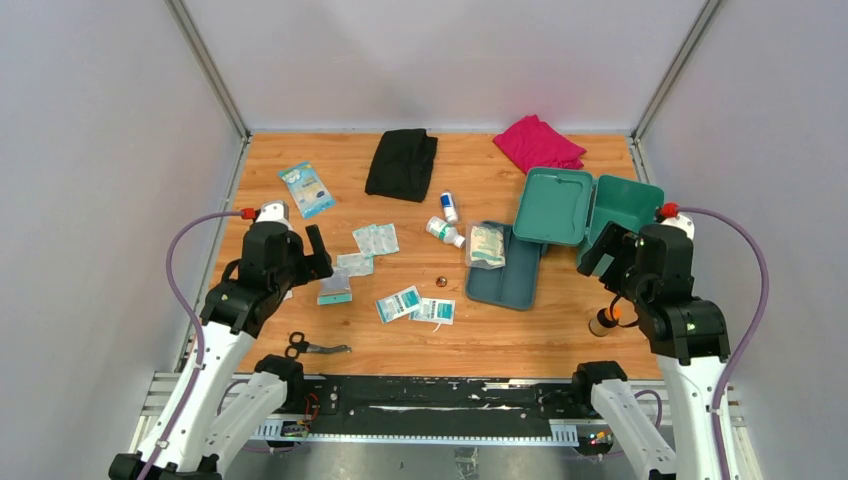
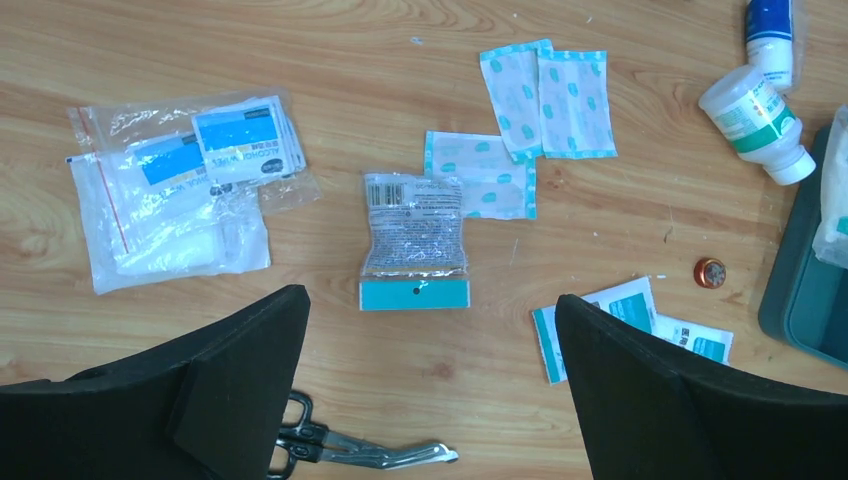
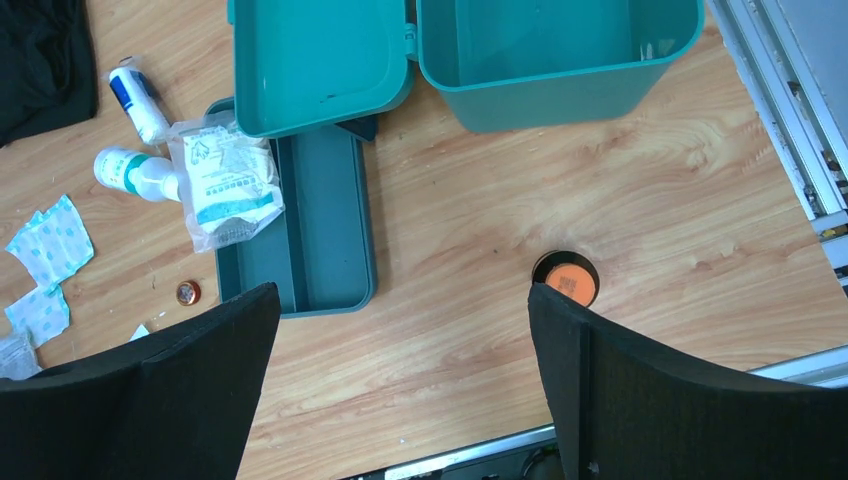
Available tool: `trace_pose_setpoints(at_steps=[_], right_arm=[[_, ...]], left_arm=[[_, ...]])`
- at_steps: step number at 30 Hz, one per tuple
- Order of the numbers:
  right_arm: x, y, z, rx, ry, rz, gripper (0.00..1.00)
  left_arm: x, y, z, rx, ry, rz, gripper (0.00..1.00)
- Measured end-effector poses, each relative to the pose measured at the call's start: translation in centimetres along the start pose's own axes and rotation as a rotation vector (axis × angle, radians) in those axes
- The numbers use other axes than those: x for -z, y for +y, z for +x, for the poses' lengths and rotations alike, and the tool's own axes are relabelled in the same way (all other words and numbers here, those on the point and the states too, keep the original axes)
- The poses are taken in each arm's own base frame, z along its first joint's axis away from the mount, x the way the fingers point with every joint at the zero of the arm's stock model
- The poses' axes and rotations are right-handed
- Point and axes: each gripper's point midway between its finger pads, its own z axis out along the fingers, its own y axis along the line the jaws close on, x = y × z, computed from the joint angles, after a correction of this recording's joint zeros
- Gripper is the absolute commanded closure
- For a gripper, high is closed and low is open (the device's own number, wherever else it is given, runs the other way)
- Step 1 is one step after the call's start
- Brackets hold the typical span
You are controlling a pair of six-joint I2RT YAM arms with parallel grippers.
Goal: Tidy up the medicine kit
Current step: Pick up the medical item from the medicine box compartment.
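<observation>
The teal medicine kit stands open at the right: its box (image 1: 628, 205) is empty and its lid (image 1: 553, 205) is hinged open beside it. The grey-blue inner tray (image 1: 515, 280) lies out on the table with a gauze packet (image 1: 487, 245) on its far end. In the right wrist view the box (image 3: 560, 50), tray (image 3: 320, 250) and packet (image 3: 225, 185) show. My right gripper (image 3: 402, 310) is open and empty over bare wood near the tray. My left gripper (image 2: 430, 330) is open and empty, just short of a teal-edged sachet (image 2: 414, 240).
Plasters (image 2: 545, 100), a zip bag of wipes (image 2: 170, 200), wipe packets (image 2: 620, 320), scissors (image 2: 350, 450), two bottles (image 2: 760, 115) and a small brown cap (image 2: 710, 272) lie loose. An orange-topped vial (image 3: 566, 280) stands by my right finger. Black (image 1: 402, 162) and pink (image 1: 538, 142) cloths lie at the back.
</observation>
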Motion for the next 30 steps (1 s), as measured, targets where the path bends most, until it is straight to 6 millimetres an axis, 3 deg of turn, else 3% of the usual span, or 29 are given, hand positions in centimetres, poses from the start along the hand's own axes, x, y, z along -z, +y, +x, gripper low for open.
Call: trace_pose_setpoints(at_steps=[13,22,30], right_arm=[[-1.4,0.8,0.2,0.092,0.047,-0.029,0.01],[-2.3,0.3,1.6,0.136,0.090,-0.021,0.03],[-2.9,1.8,2.8,0.138,0.134,-0.107,0.02]], left_arm=[[1.8,0.3,-2.6,0.021,-0.064,-0.036,0.00],[3.5,0.7,-4.9,0.012,-0.158,-0.047,0.00],[3.7,0.7,-7.3,-0.013,-0.254,-0.054,0.00]])
